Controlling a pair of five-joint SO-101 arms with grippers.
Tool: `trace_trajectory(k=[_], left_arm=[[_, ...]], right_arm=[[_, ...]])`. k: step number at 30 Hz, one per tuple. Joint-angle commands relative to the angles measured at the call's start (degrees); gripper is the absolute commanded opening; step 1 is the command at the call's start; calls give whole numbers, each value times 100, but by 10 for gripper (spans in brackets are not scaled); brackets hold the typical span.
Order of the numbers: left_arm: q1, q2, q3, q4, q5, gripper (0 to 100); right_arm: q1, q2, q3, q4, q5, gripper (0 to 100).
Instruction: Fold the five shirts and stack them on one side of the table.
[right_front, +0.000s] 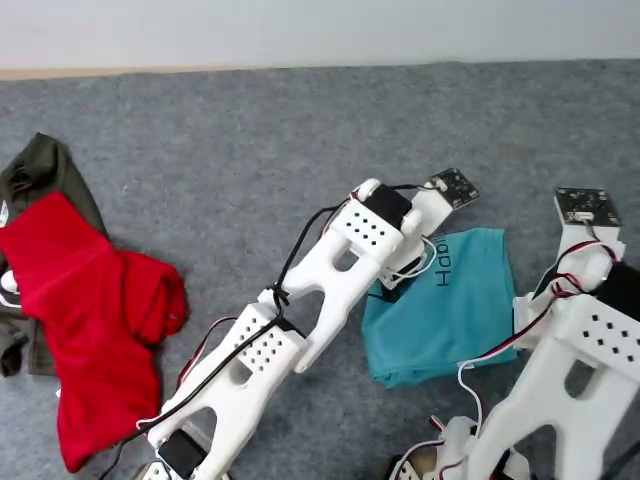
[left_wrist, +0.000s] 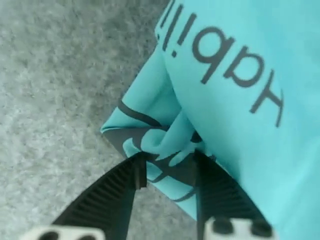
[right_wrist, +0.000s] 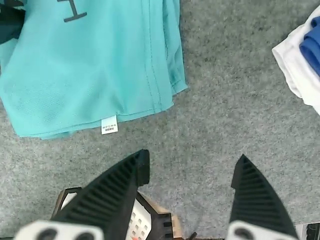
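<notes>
Overhead, left arm (right_front: 350, 250) partly covers teal shirt (right_front: 455, 305).

Five garments lie on one grey bench (right_front: 250, 140): one teal shirt (right_front: 450, 300), one red shirt (right_front: 85, 320), one dark olive shirt (right_front: 40, 170), one white piece (right_wrist: 295, 70) and one blue piece (right_wrist: 312, 42). Two white arms stand there, the left arm (right_front: 300, 310) and the right arm (right_front: 580, 370). There are two end effectors, the left end effector (left_wrist: 167, 165) and the right end effector (right_wrist: 193, 162).
</notes>
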Motion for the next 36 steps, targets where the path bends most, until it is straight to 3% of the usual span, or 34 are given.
trace_trajectory(k=[1,9,15,36], left_arm=[[0,-53,-84,-114,-62,148],[-26,-35,-84,-62,-677,3],[-211,-44,-505,352,-677,2],[-818,-105,-470,369,-677,28]], right_arm=[[57,-207,-44,242,26,270],[57,-207,-44,242,26,270],[57,-207,-44,242,44,270],[48,-154,-44,224,53,270]])
